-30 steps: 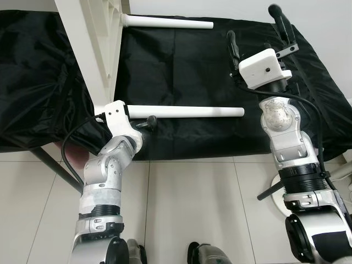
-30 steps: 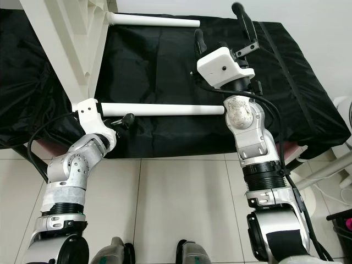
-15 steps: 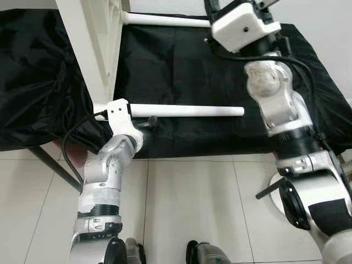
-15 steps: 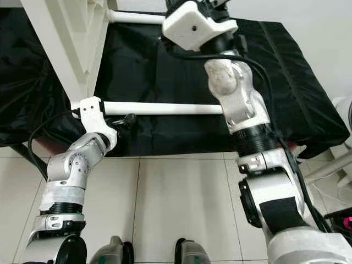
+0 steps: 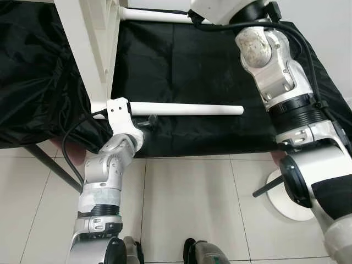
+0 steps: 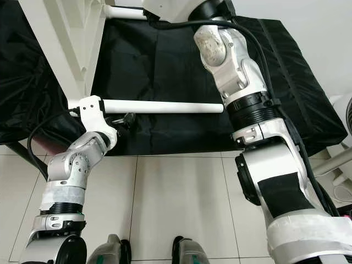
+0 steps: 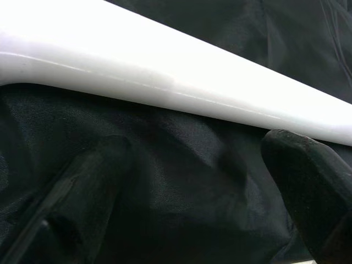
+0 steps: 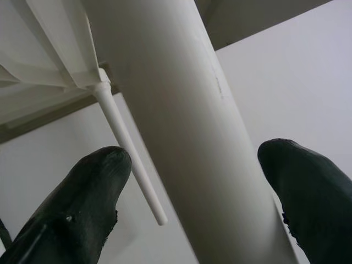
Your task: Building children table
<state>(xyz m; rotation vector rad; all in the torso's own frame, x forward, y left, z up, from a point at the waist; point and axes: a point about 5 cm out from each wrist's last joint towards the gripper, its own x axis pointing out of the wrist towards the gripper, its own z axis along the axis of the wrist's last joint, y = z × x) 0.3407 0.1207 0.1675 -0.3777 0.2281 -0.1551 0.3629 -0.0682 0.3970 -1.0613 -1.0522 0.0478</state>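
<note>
White upper near table leg (image 8: 181, 126) sits between right end effector (image 8: 192, 181) open fingers; centre it, then clench squarely.

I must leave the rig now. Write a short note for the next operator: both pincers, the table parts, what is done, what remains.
Left pincer: open, beside the lower near leg, not gripping it.
Right pincer: open, fingers either side of the upper near leg, not closed.
Parts: white tabletop stands on edge on the black cloth; four legs sit in it.
Left: legs, tightness unconfirmed.
</note>
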